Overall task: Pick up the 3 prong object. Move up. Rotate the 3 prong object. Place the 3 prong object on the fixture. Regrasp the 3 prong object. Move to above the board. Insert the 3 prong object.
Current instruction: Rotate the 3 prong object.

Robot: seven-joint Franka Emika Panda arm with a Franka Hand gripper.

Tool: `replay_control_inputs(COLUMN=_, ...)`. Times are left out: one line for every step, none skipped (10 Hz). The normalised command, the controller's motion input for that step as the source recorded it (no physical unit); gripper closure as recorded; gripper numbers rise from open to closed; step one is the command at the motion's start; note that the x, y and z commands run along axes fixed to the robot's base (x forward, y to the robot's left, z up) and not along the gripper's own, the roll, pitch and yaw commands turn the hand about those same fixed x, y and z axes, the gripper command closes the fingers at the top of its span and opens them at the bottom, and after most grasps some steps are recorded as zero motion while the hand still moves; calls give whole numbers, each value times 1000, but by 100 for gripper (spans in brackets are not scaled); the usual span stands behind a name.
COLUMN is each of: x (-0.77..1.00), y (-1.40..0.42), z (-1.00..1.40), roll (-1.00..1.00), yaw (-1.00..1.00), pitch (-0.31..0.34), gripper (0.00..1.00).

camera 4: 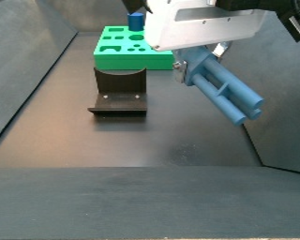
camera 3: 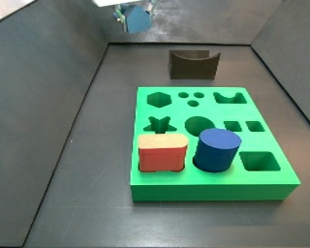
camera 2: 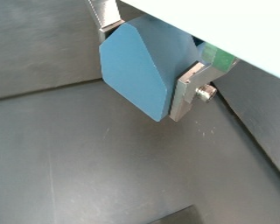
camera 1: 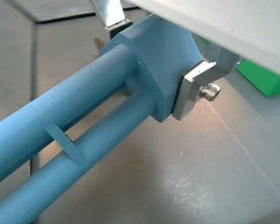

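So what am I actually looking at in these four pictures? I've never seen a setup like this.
It is one robot arm with a two-finger gripper, its jaws shut on a light blue plastic piece, the 3 prong object, held in the air above the dark floor. Two pictures come from cameras on the arm's wrist, so they show that piece very close: in a wrist view its long lobes, in a wrist view its flat end, with silver fingers pressing it. The others come from cameras beside the table. In a side view you see the green board with shaped holes, a red block and a dark blue cylinder standing in it. Behind it sits the fixture, a small dark block with a notch, nothing on it.
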Motion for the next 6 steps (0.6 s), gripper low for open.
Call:
replay_control_inputs(x=24, y=20, z=-22, roll=-2, yaw=-1000, pitch=-18, gripper=100)
replay_control_inputs(x=24, y=20, z=-22, roll=-2, yaw=-1000, pitch=-20, gripper=100)
replay_control_inputs(x=24, y=20, z=-22, roll=-2, yaw=-1000, pitch=-24, gripper=100)
replay_control_inputs(x=23, y=20, z=-22, roll=-3, yaw=-959, pitch=-29, gripper=100)
replay_control_inputs(x=22, y=20, z=-23, roll=-3, yaw=-637, pitch=-27, gripper=100)
replay_control_inputs(x=21, y=19, z=-23, roll=-3, yaw=-432, pitch=-26, gripper=100)
